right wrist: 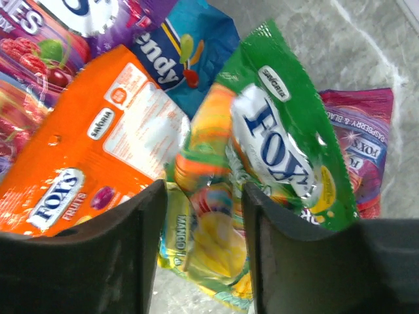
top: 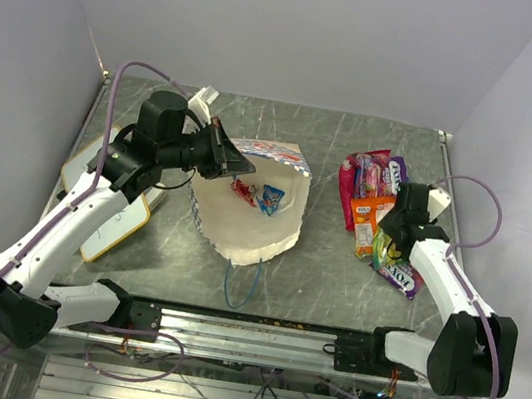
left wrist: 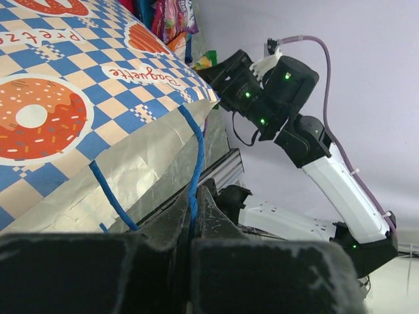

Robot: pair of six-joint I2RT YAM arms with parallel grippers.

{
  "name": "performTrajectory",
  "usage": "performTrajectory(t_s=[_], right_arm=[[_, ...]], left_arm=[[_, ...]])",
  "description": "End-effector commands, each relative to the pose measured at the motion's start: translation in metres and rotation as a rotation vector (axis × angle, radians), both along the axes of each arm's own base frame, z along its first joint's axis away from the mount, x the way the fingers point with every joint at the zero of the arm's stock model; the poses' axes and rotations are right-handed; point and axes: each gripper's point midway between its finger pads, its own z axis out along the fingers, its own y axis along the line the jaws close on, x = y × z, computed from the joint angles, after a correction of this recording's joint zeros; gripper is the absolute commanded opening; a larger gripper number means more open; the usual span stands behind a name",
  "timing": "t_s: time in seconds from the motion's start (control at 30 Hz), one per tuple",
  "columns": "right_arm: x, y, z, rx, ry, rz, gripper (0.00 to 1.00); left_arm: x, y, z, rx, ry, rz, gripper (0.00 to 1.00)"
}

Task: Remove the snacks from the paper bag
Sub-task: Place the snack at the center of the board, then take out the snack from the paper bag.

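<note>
The paper bag [top: 247, 222] lies in the middle of the table with its mouth held open. A red packet [top: 243, 192] and a blue packet [top: 270, 199] show inside it. My left gripper [top: 235, 160] is at the bag's far rim. In the left wrist view it [left wrist: 194, 196] is shut on the thin blue cord handle [left wrist: 198, 150] of the checkered bag [left wrist: 78, 118]. My right gripper [top: 404, 234] is open over the pile of snacks [top: 377, 202] at the right. Its jaws [right wrist: 204, 190] straddle a yellow mango packet [right wrist: 213, 245], between a green packet [right wrist: 281, 124] and an orange packet [right wrist: 98, 144].
A yellow-edged whiteboard [top: 112, 226] lies at the left under my left arm. The bag's second blue handle [top: 240, 285] trails toward the near edge. Blue [right wrist: 190, 46] and purple [right wrist: 370, 131] packets lie in the pile. My right arm [left wrist: 288, 98] shows beyond the bag.
</note>
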Motion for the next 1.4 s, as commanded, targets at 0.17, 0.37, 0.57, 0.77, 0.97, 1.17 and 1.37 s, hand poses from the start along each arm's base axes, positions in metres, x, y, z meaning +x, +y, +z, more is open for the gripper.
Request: performTrajectory(t_s=[0.17,0.37,0.57,0.77,0.97,1.17,1.37], right_arm=[[0.010,0.032,0.067,0.182,-0.141,0.089,0.84],[0.005,0.083,0.098,0.355,-0.203,0.320,0.85],[-0.014,0.171,0.117,0.464,-0.243,0.596,0.84],[-0.027,0.245,0.164,0.441,-0.340,0.808,0.84],[-0.057,0.306,0.236,0.331,-0.543,1.153,0.84],[-0.107,0.338,0.240,0.116,-0.722,1.467,0.80],[-0.134,0.361,0.193,-0.129,-0.700,1.665,0.74]], left_arm=[[-0.002,-0.009,0.017,-0.018,-0.011,-0.081,0.07],[-0.004,-0.011,0.022,-0.033,0.005,-0.091,0.07],[-0.012,-0.010,0.005,-0.036,0.057,-0.103,0.07],[-0.010,-0.010,0.002,-0.032,0.064,-0.091,0.07],[-0.008,-0.005,0.002,-0.016,0.058,-0.065,0.07],[-0.007,-0.001,0.003,-0.018,0.053,-0.042,0.07],[0.000,-0.003,0.008,-0.030,0.042,-0.032,0.07]])
